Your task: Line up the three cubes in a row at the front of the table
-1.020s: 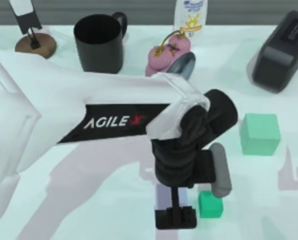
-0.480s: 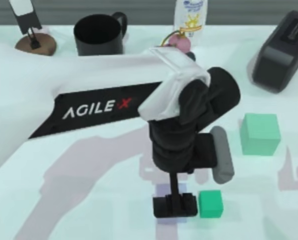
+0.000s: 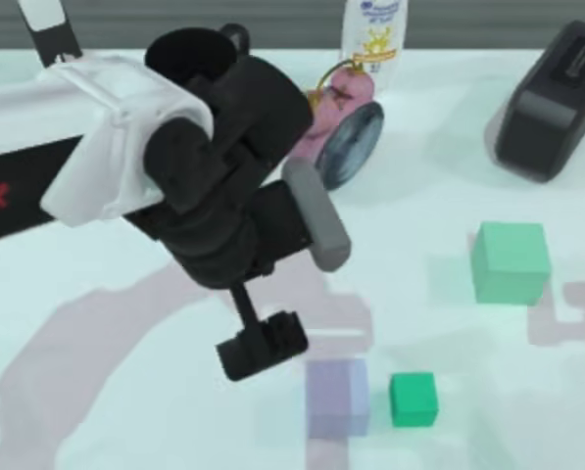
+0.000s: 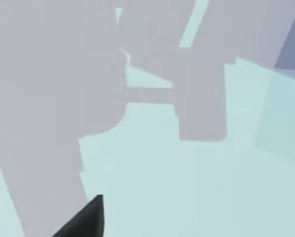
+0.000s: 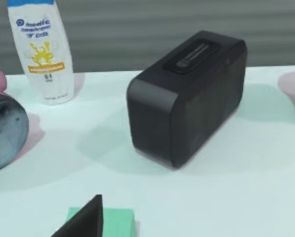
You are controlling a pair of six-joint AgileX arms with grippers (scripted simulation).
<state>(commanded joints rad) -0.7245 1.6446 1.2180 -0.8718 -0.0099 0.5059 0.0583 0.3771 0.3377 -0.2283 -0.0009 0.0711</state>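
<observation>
Lavender cube [image 3: 337,396], green cube [image 3: 413,399], small gap

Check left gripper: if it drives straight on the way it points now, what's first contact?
Probably bare table. The left gripper points downward, up-left of the lavender-blue cube, and its wrist view shows only tabletop ahead. Depth is unclear.

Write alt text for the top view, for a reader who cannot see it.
The left arm's pincer hangs above the table, up and left of the lavender-blue cube, which sits beside the small green cube near the front edge. The larger mint-green cube sits apart, farther back right.
</observation>
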